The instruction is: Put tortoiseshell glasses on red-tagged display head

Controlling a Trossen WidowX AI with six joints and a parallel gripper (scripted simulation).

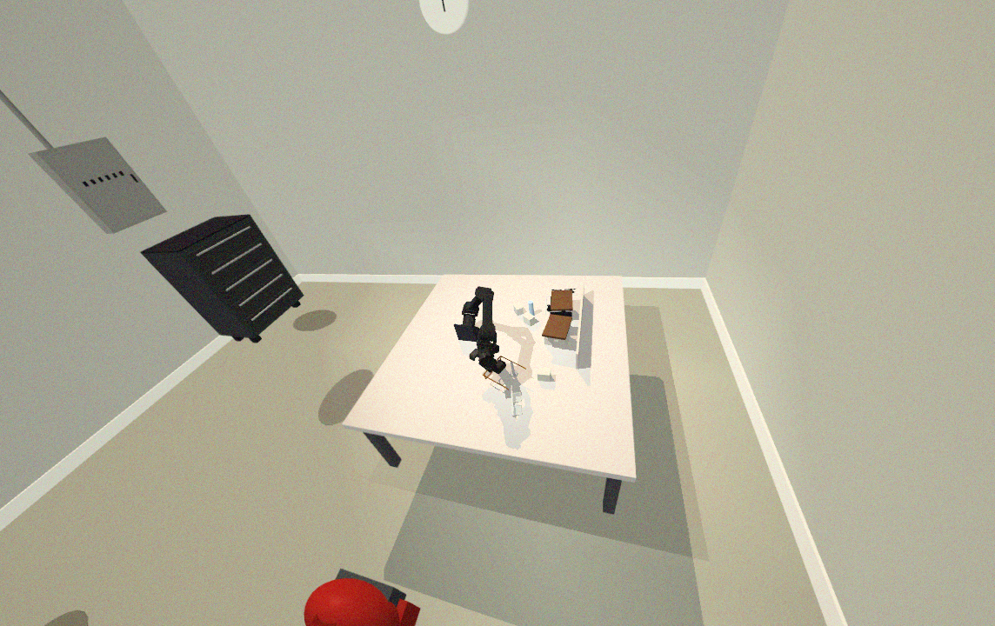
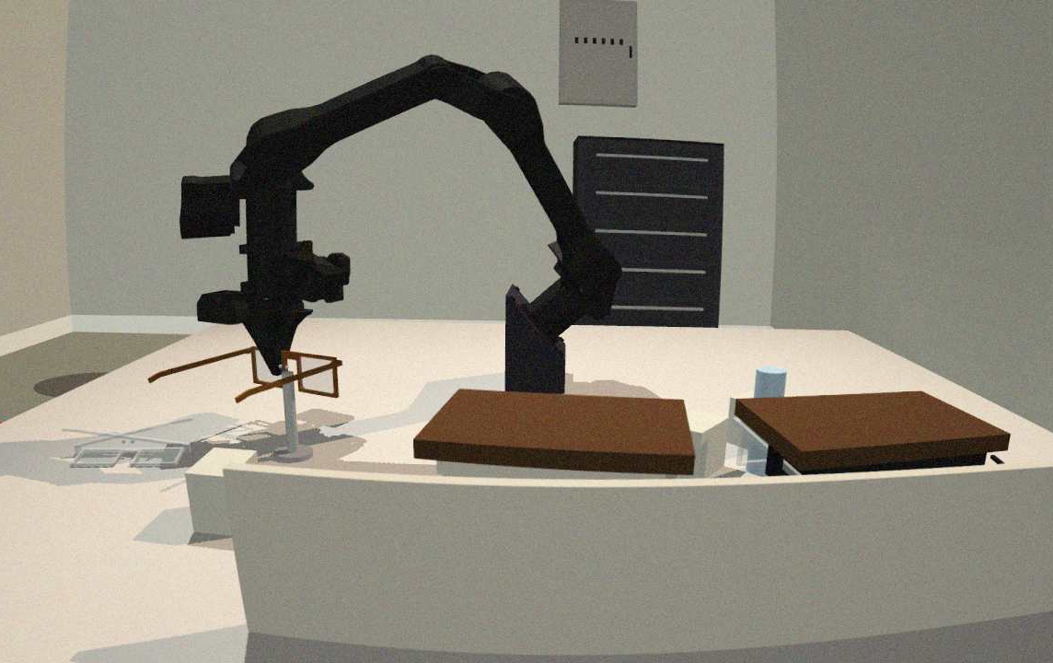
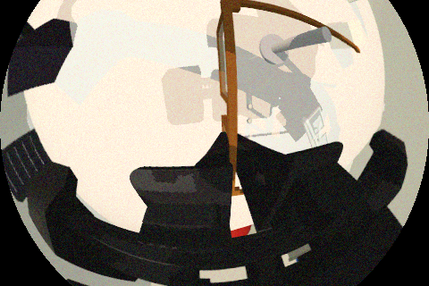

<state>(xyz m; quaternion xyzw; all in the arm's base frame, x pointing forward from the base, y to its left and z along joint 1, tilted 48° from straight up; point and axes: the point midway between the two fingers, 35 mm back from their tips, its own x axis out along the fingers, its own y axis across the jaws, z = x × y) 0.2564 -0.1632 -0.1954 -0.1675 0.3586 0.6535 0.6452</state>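
The brown tortoiseshell glasses [image 1: 497, 381] [image 2: 202, 364] [image 3: 231, 76] hang above the table, temples open and pointing away from the arm's base. My gripper [image 2: 276, 370] [image 3: 227, 136] points down and is shut on them near the bridge. The fingers hide part of the front frame. A thin grey post [image 2: 291, 416] [image 3: 299, 40] with a round foot stands close by, beside the one temple that shows in the wrist view; contact cannot be told. I cannot make out either display head or a red tag in these views.
A pale pair of glasses [image 1: 517, 401] [image 3: 315, 122] lies on the table. A pale block [image 1: 545, 376] [image 2: 213, 503] is near the end of a long low wall [image 2: 596, 560]. Two brown-topped objects [image 2: 555, 424] [image 2: 868, 424] and a light blue cylinder [image 2: 769, 383] stand behind the wall.
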